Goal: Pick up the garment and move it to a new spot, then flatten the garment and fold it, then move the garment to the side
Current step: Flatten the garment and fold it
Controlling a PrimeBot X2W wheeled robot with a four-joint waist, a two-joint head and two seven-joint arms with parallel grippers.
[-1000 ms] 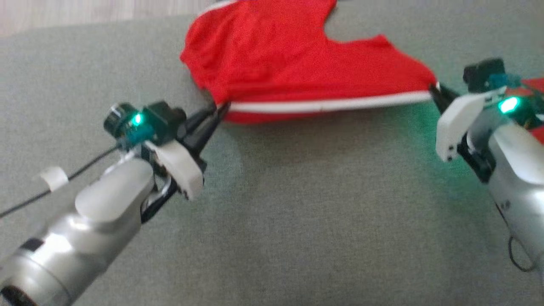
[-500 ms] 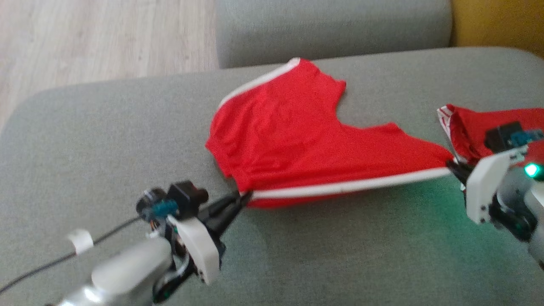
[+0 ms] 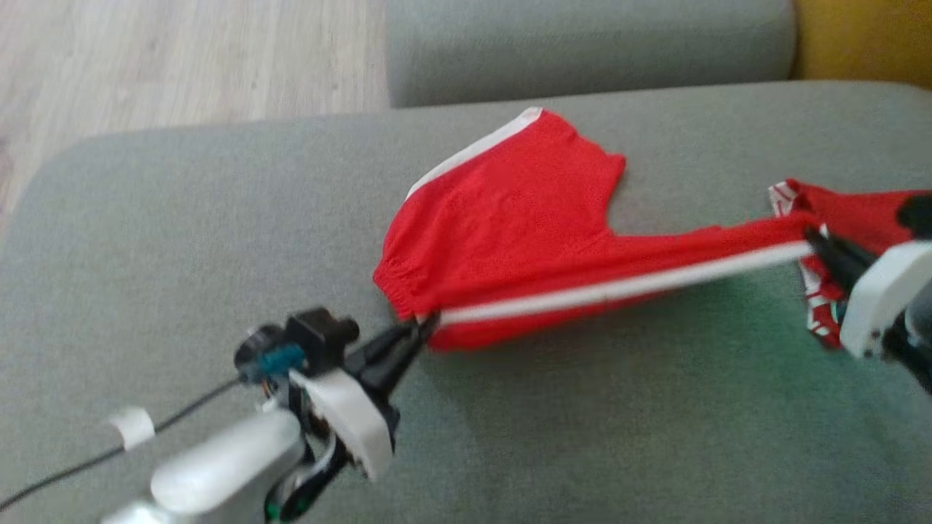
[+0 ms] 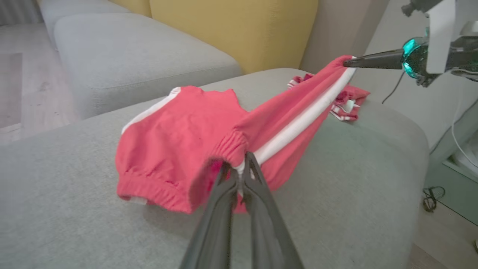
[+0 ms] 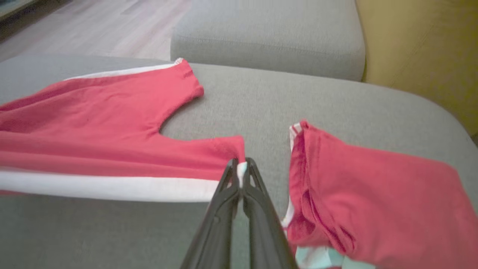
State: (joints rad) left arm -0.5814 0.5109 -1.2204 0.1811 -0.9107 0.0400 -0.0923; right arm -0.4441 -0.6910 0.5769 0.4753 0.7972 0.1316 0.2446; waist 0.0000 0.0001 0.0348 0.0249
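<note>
Right gripper [image 3: 813,239] lifted; shorts [image 3: 510,233] long axis left-right, taut to left gripper [image 3: 428,324].

So the left gripper [image 3: 431,322] is two long tapered black fingers [image 3: 386,356] on a white plastic shell [image 3: 349,429], with a chunky black camera block [image 3: 317,336] and a teal connector [image 3: 280,360]. The forearm [image 3: 218,473] is silvery and rounded, and a thin black cable [image 3: 182,415] has a white tape tag [image 3: 131,427]. The right gripper [image 3: 810,235] has the same look, plus a glowing teal light [image 4: 410,56].

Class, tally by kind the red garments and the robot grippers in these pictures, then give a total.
Red garments: 2, the red shorts and a second red garment
Grippers: 2, the left gripper and the right gripper, both shut on the red shorts
Total: 4
</note>
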